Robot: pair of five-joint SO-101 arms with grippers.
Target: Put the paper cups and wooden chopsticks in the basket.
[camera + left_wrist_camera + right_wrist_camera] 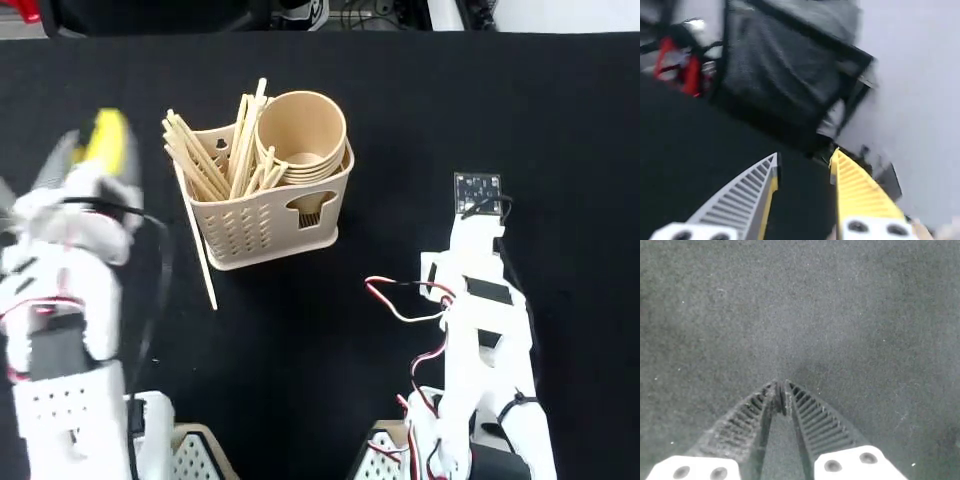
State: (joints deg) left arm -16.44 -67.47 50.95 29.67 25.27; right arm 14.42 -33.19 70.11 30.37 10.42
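Note:
A beige slotted basket stands at the table's middle left. It holds a stack of paper cups and several wooden chopsticks. One chopstick lies on the black cloth along the basket's left side, its end touching or leaning on the basket. My left gripper is raised left of the basket; in its wrist view the yellow-edged fingers stand open with nothing between them. My right gripper is shut just above bare cloth, and its arm rests at the right.
Black cloth covers the table. Beyond the table's far edge the left wrist view shows a dark mesh object and red parts. Red and white wires loop beside the right arm.

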